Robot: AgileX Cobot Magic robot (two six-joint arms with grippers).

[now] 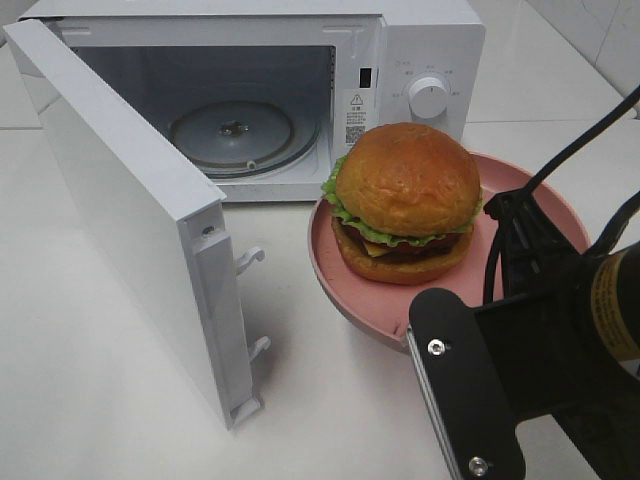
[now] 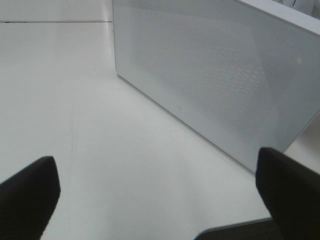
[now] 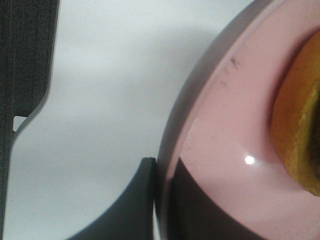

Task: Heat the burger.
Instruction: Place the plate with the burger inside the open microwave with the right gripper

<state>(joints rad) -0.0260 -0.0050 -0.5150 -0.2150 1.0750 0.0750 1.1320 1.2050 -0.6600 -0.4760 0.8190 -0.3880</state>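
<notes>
The burger (image 1: 405, 200), with a golden-brown bun, green lettuce, a dark patty and cheese, sits on a round pink plate (image 1: 345, 290). The plate is raised off the table in front of the open microwave (image 1: 425, 50). My right gripper (image 1: 520, 225) is shut on the plate's right rim. In the right wrist view a dark finger (image 3: 142, 200) presses against the rim of the plate (image 3: 225, 125), and the edge of the burger's bun (image 3: 295, 125) shows. My left gripper (image 2: 160, 200) is open and empty, low over the table beside the microwave door (image 2: 215, 75). It is out of the exterior high view.
The microwave door (image 1: 130, 200) stands swung wide open to the left, its latch hooks pointing toward the plate. A glass turntable (image 1: 235, 130) lies in the microwave cavity. The control knob (image 1: 428, 97) is on the right panel. The white table (image 1: 100, 400) spreads around.
</notes>
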